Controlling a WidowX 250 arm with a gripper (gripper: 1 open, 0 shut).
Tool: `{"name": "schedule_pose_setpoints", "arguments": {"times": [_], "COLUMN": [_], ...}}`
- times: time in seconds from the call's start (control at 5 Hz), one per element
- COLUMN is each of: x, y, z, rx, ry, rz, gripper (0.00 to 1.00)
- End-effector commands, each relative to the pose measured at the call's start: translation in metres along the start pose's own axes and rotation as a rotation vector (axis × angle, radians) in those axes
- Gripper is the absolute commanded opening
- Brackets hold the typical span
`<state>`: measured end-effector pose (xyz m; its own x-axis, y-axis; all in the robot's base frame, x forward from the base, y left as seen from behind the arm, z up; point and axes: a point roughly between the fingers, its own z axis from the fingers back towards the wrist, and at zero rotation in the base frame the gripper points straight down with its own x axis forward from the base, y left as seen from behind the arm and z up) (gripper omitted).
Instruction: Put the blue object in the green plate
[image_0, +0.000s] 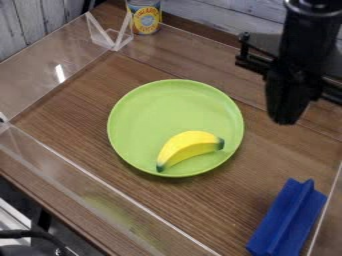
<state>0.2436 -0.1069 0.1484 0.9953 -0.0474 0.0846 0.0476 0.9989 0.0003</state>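
Observation:
The blue object (287, 218), a ridged royal-blue slab, lies on the wooden table at the lower right, outside the plate. The green plate (158, 108) sits in the middle of the table with a yellow banana (187, 148) in its near right part. My gripper (283, 112) hangs as a dark column above the table just right of the plate's far rim, well away from the blue object and holding nothing that I can see. Its fingers merge into one black shape, so their spacing does not show.
A yellow can (144, 17) stands at the back edge. A clear plastic stand (107, 35) is beside it, and a low clear wall (40, 150) runs along the left side. The table's right edge lies close to the blue object.

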Motion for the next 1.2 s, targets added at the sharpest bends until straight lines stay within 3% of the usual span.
{"name": "schedule_pose_setpoints", "arguments": {"times": [0.0, 0.6, 1.0], "x": [-0.004, -0.022, -0.028], "y": [-0.001, -0.04, -0.048], "z": [0.008, -0.021, -0.044], "rx": [-0.012, -0.038, -0.048], "ry": [-0.053, -0.07, -0.087], "rz": [-0.001, 0.002, 0.012], "gripper": [1.0, 1.0, 1.0]}}
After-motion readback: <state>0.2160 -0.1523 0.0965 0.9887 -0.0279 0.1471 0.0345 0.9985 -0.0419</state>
